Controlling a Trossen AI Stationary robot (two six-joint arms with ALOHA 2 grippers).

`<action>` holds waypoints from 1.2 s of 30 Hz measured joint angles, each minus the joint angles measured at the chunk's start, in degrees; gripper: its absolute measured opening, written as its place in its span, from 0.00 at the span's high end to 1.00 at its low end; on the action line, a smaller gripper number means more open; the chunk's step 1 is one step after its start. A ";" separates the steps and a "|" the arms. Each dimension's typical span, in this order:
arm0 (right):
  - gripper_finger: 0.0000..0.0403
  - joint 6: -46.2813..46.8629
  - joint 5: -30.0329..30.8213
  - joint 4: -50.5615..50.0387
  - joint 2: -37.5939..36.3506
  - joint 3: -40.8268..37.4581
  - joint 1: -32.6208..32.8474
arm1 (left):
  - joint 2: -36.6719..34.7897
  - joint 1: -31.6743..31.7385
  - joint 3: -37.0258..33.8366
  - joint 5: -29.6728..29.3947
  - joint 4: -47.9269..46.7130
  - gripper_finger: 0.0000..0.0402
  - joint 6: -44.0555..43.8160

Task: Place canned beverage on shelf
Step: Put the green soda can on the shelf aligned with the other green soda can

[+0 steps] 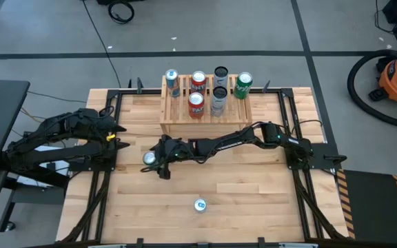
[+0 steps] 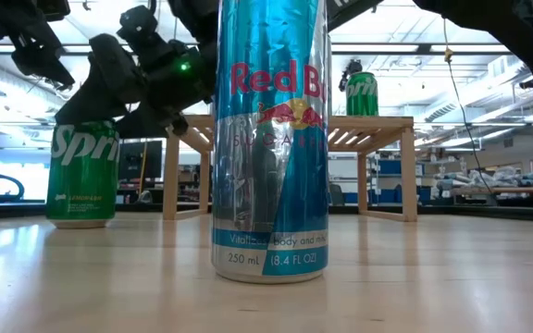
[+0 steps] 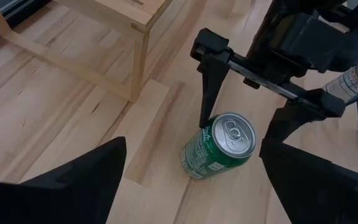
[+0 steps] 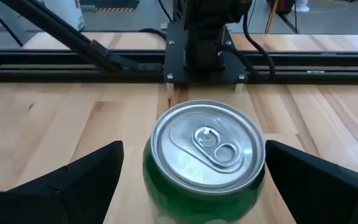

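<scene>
Right gripper (image 1: 158, 162), jaws wide and gripping nothing, straddles the upright green Sprite can (image 1: 149, 159) on the table w/ shelf (image 1: 205, 120) just behind; an off-centre close could tip it.

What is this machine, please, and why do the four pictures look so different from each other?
It is a robot with two dark arms at a wooden table. One camera looks down from above, one stands low on the table, and one sits on each wrist. On the table are a wooden shelf already carrying six cans, a green can and a blue can, which fills the low picture. The right gripper is open around the green can, one finger on each side, not yet closed on it. The left gripper waits open at the table's left edge. Nothing is held.
</scene>
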 joint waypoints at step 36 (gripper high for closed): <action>0.13 0.95 -3.77 4.15 -0.07 -2.63 -1.03 | 0.00 0.00 0.00 -0.02 0.02 0.07 0.02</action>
